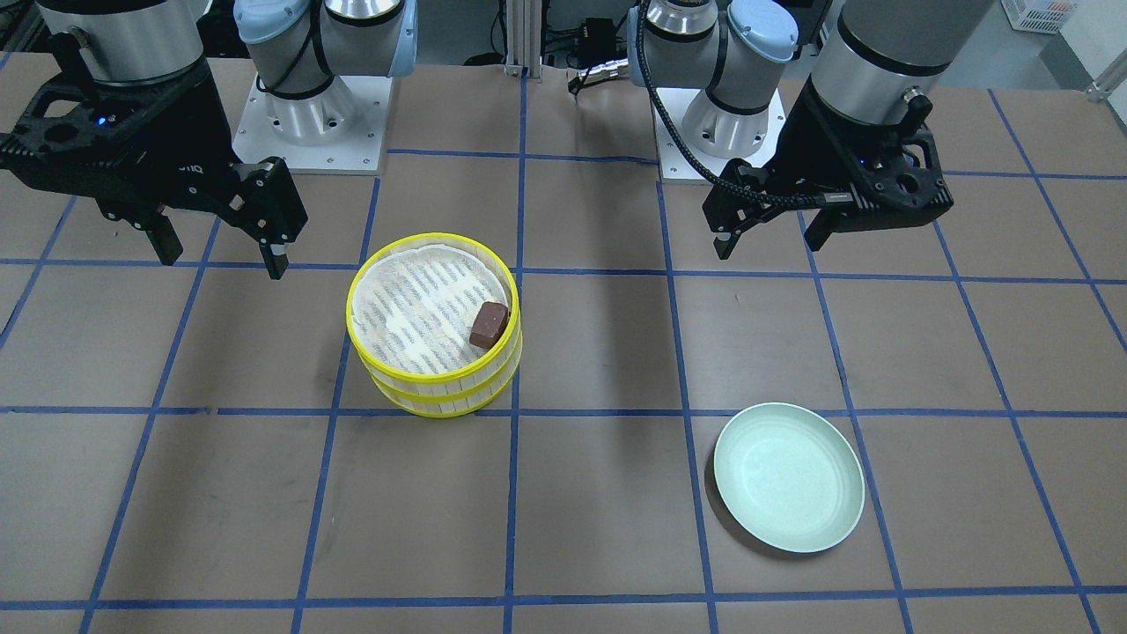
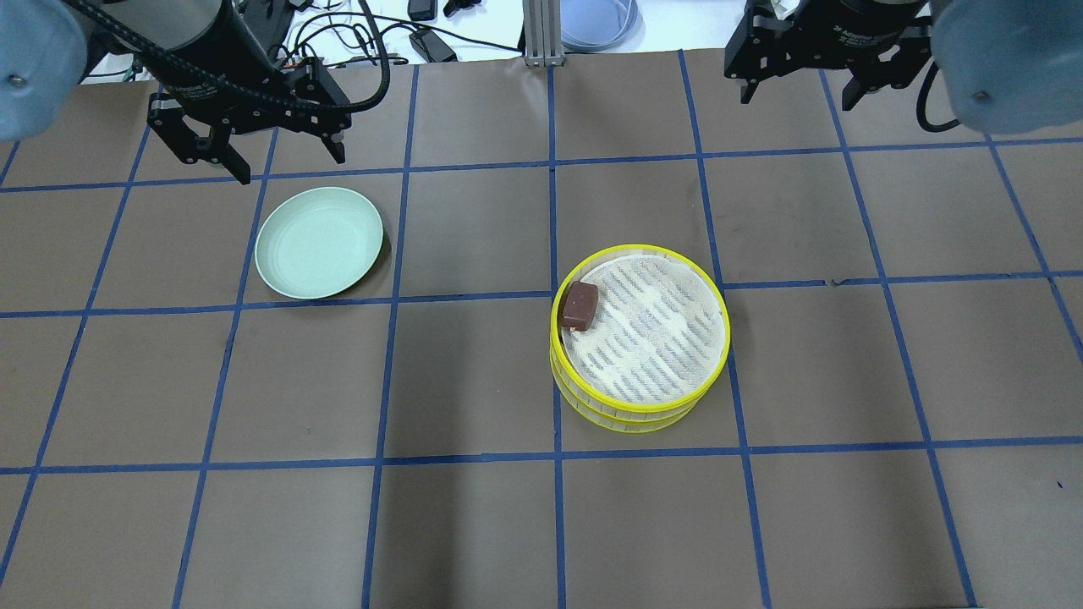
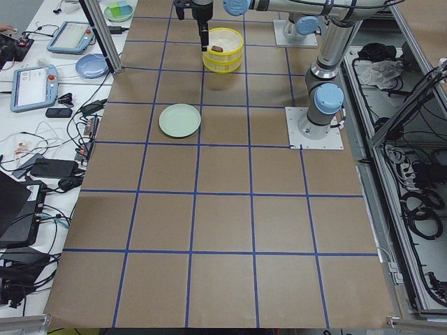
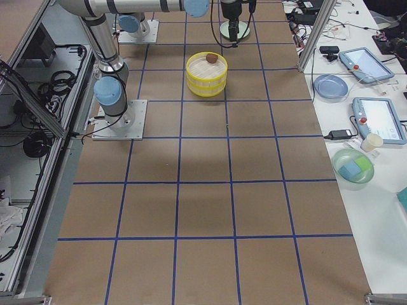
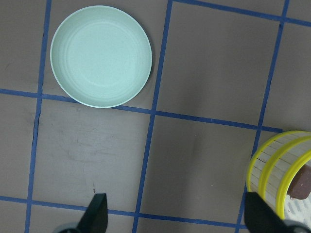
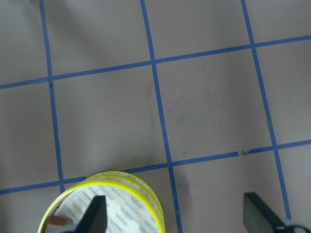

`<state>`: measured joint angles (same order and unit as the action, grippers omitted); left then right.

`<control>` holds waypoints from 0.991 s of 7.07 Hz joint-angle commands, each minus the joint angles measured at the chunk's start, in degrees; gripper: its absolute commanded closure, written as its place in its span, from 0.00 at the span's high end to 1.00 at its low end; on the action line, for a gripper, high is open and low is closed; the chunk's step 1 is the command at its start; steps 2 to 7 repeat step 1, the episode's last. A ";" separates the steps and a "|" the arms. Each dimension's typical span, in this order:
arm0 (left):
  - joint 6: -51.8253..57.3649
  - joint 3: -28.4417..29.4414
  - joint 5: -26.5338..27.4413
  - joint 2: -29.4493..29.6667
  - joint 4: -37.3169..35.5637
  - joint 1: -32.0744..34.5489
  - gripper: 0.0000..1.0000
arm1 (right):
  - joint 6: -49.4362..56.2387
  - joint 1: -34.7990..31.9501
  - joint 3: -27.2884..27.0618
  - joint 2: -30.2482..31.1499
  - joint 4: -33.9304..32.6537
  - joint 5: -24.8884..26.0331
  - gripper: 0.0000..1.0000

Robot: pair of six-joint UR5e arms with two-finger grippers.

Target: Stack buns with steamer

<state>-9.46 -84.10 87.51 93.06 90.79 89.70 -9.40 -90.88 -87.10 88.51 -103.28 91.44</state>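
Note:
The steamer (image 1: 440, 387) is two stacked yellow-rimmed tiers with a white liner on top; it also shows in the overhead view (image 2: 634, 414). The dark reddish-brown bun (image 1: 489, 324) lies in the top tier against the rim, also in the overhead view (image 2: 580, 305). The cream-white bun is hidden or out of view. The pale green plate (image 1: 788, 475) is empty. My left gripper (image 2: 289, 167) is open and empty, raised on the near side of the plate (image 2: 319, 243). My right gripper (image 2: 797, 100) is open and empty, raised beyond and to the right of the steamer.
The table is brown with a blue tape grid. The two arm bases (image 1: 313, 114) (image 1: 722, 114) stand at the robot's edge. A side bench beyond the far edge carries tablets, cables and bowls (image 4: 353, 166).

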 commanded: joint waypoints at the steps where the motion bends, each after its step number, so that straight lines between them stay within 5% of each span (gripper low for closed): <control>1: 0.06 -0.45 0.03 0.02 -0.09 0.04 0.99 | 0.00 0.00 0.00 0.00 0.01 -0.03 1.00; 7: 0.06 -0.45 0.03 0.02 -0.09 0.04 0.99 | 0.00 0.00 0.00 0.00 0.01 -0.03 1.00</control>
